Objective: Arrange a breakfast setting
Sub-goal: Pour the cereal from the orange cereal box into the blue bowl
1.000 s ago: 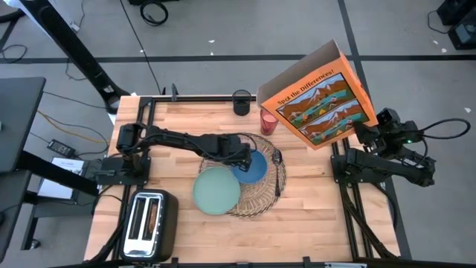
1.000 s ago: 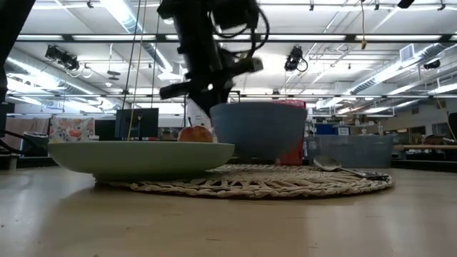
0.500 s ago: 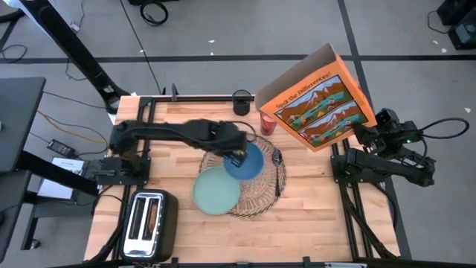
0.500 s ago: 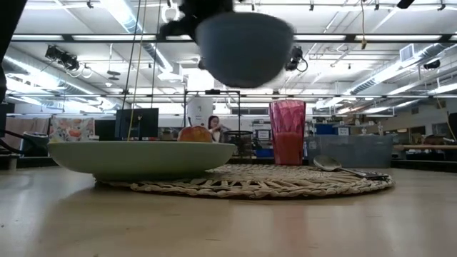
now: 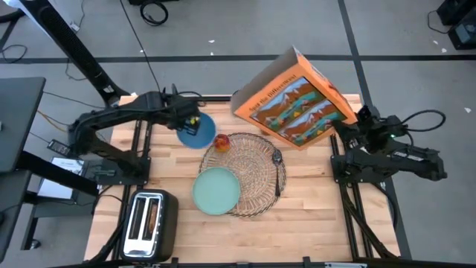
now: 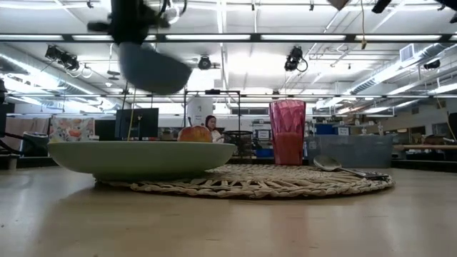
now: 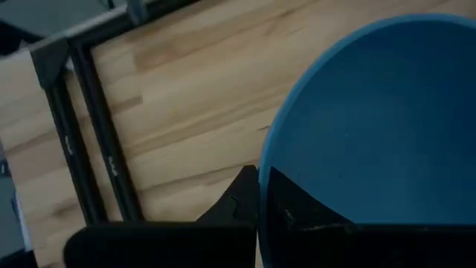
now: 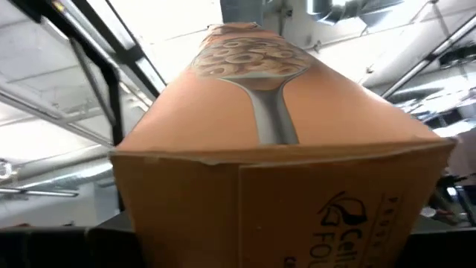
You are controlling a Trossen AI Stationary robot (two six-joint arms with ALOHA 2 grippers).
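One blue bowl (image 5: 198,132) hangs off the table, pinched at its rim by the left gripper (image 5: 187,122), at ten o'clock from the wicker placemat (image 5: 249,175). On the mat sit the teal plate (image 5: 216,190), apple (image 5: 222,143) and spoon (image 5: 277,167). At two o'clock, the right gripper (image 5: 343,126) clamps the raised cereal box (image 5: 294,100).

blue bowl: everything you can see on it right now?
The blue bowl is a small, round, plain bowl, matte blue inside, looking grey-blue from below in the low view. It is empty. The left gripper is shut on its rim and holds it in the air, slightly tilted, over the table's far left part, beside the red apple and off the wicker placemat.
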